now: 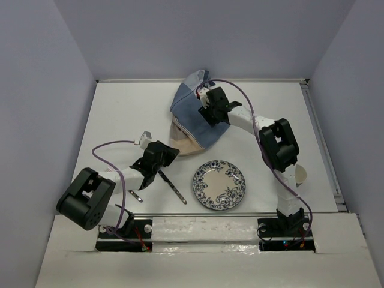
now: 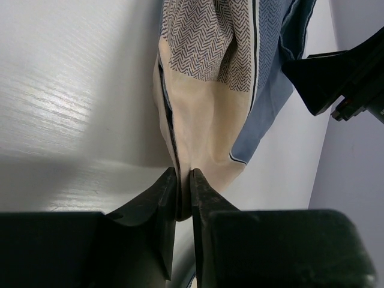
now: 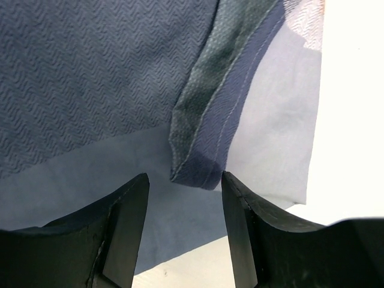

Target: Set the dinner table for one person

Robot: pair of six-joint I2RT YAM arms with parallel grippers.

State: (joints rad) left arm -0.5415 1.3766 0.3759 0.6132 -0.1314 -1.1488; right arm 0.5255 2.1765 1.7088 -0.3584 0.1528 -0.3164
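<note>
While the left gripper (image 2: 183, 180) pinches the beige edge of the mat (image 2: 207, 126), the right gripper (image 3: 185, 179) hangs wide over its folded blue corner.

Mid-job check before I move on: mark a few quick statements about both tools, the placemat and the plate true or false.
1. The left tool is shut on the beige edge of the placemat. True.
2. The right tool grips the placemat. False: its jaws stand open over the blue cloth.
3. The plate sits on the placemat. False: it sits on the bare dinner table, nearer the arms.
4. The plate holds nothing. True.
</note>
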